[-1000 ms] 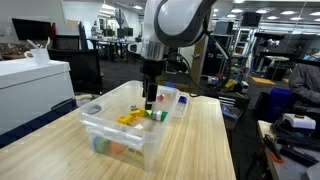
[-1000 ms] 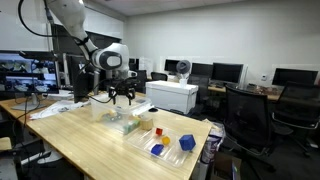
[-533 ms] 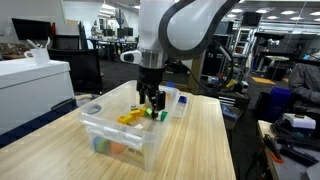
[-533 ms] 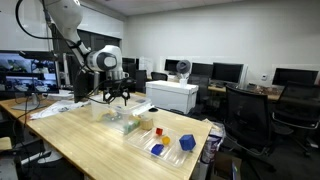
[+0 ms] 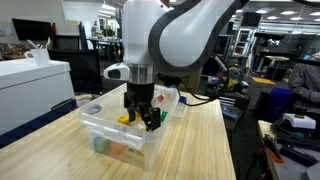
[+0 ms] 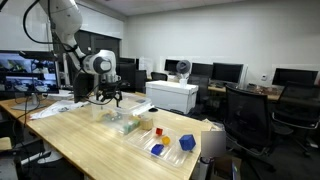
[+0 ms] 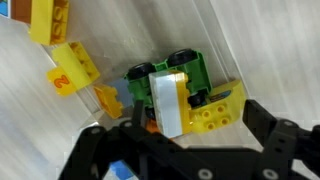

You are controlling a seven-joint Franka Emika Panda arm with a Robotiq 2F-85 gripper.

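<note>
— At the near edge of the worktop (image 5: 205, 140), in an exterior view, the gripper (image 5: 148, 118) hangs at the clear bin's opening, above the bricks. What step would you call it?

— I'd judge it a reach-down for a pick, not yet a grasp. From here the fingers look parted, but what lies between them is hidden. A yellow block (image 5: 128, 119) and a green one show beside them.

— And from across the room?

— In an exterior view the gripper (image 6: 105, 97) sits over the clear bin (image 6: 118, 115), midway along the worktop. It is well apart from the tray (image 6: 172, 138) of blue blocks (image 6: 187, 143) at the near right corner. That view gives the layout, but it is too small to tell how the jaws stand or to pick out any toy.

— So the wrist view fills the gap.

— Yes. A green-and-yellow toy truck (image 7: 185, 90) lies on the bin floor, directly beneath the gripper (image 7: 178, 125). Its black fingers (image 7: 285, 140) stand wide on either side, touching nothing, so it is spread and empty. Yellow bricks (image 7: 50, 22) and an orange brick (image 7: 72, 68) lie apart from the truck, toward the upper left.

— What would the next move call for?

— As I judge it, a short straight lowering so the fingers straddle the truck's body. Then they close squarely on it, clear of the bin wall.
</note>
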